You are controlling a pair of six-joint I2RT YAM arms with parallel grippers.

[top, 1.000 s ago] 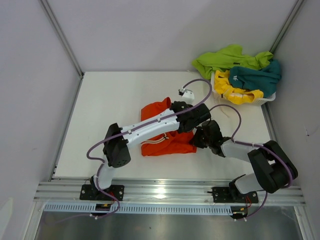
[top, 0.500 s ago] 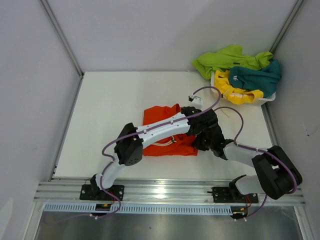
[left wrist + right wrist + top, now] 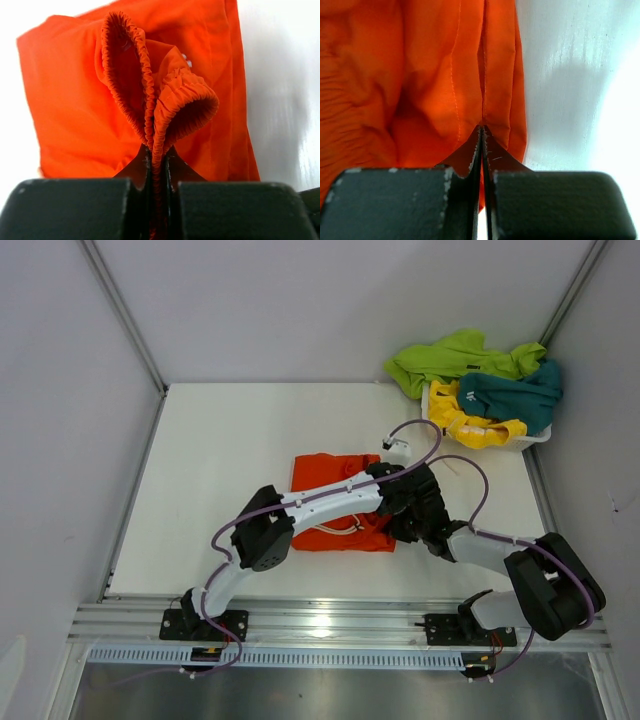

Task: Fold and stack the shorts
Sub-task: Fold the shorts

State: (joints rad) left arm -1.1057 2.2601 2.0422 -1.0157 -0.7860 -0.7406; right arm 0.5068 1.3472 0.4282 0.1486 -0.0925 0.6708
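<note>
The orange shorts lie on the white table, folded into a rough rectangle. At their right edge my left gripper is shut on the bunched elastic waistband, which loops up out of the jaws. Just nearer along that edge, my right gripper is shut on a thin fold of the orange fabric, with the seam running into its jaws. More shorts sit at the back right: lime green, teal and yellow.
A white basket at the back right corner holds the other shorts, and the lime green pair spills over its far rim. The left arm stretches across the orange shorts. Walls stand close on three sides.
The left gripper has shifted a little to the right and nearer, and the right has stayed in place, both keeping their hold. The raised part of the orange shorts has come down, and the cloth now lies flatter and squarer.
</note>
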